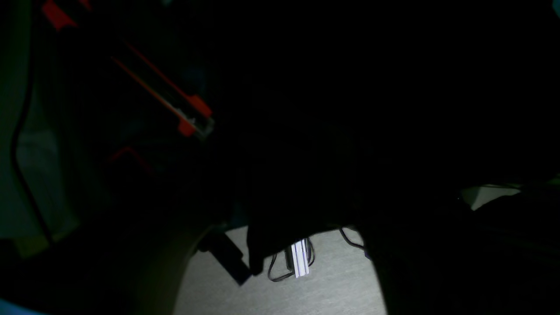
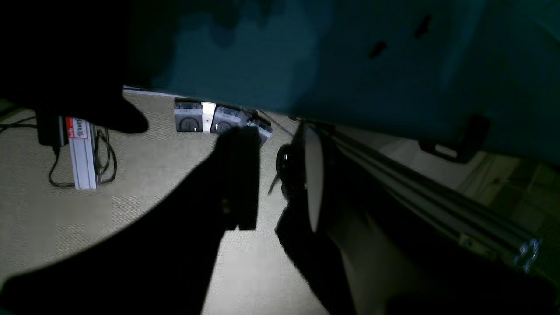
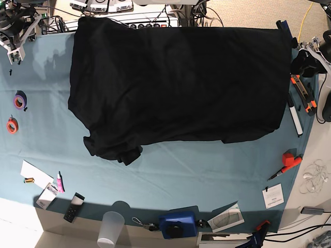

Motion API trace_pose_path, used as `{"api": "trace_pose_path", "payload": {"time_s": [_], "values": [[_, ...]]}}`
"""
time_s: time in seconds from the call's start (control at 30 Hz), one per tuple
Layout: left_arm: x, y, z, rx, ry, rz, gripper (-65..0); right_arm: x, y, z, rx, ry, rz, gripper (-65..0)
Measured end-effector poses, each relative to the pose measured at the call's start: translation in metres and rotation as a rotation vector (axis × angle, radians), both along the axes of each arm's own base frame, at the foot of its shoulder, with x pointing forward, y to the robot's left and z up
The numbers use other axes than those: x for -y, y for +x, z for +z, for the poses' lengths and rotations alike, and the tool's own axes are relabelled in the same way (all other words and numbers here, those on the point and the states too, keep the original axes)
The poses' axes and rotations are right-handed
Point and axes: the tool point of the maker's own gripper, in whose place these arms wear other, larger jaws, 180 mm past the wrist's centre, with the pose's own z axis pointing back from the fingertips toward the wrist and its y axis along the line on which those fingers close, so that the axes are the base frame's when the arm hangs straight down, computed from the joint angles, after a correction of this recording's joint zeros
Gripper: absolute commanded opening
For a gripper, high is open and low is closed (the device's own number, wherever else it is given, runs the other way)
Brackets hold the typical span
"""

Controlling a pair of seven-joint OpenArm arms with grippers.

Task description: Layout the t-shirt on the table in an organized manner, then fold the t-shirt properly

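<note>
- A clear plastic cup [image 3: 110, 229] stands at the bench's [image 3: 46, 150] near edge.
- The black t-shirt [image 3: 178, 85] lies spread across the bench's far half, its top edge along the far edge.
- The left pincer [image 3: 306, 61] sits at the t-shirt's right edge, the right pincer [image 3: 14, 44] at the far left corner; both are part open.

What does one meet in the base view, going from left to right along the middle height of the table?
Orange tape roll → purple tape roll → the t-shirt → white marker → orange and black tool. All lie on the table.
</note>
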Motion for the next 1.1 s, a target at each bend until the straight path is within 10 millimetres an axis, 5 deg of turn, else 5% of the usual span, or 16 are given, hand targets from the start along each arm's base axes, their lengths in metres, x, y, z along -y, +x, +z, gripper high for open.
{"api": "trace_pose_path", "payload": {"time_s": [0.33, 0.57, 0.67, 0.8, 1.1], "values": [[-0.017, -0.034, -0.024, -0.17, 0.099, 0.016, -34.9, 0.004, -0.001, -0.001, 0.03, 0.026, -0.1, -46.4], [-0.038, -0.044, -0.035, -0.171, 0.124, 0.13, -34.9, 0.033, -0.024, -0.041, 0.0, 0.123, -0.25, -46.4], [-0.041, -0.046, -0.036, -0.164, 0.129, 0.142, -34.9, 0.031, -0.032, -0.056, -0.02, 0.211, -0.277, -46.4], [-0.038, -0.04, -0.032, -0.129, 0.115, 0.138, -34.9, 0.012, -0.015, -0.064, 0.033, 0.388, -0.241, -46.4], [-0.031, -0.033, -0.03, -0.054, 0.098, 0.129, -34.9, 0.009, 0.005, -0.081, 0.066, 0.537, -0.272, -46.4]]}}
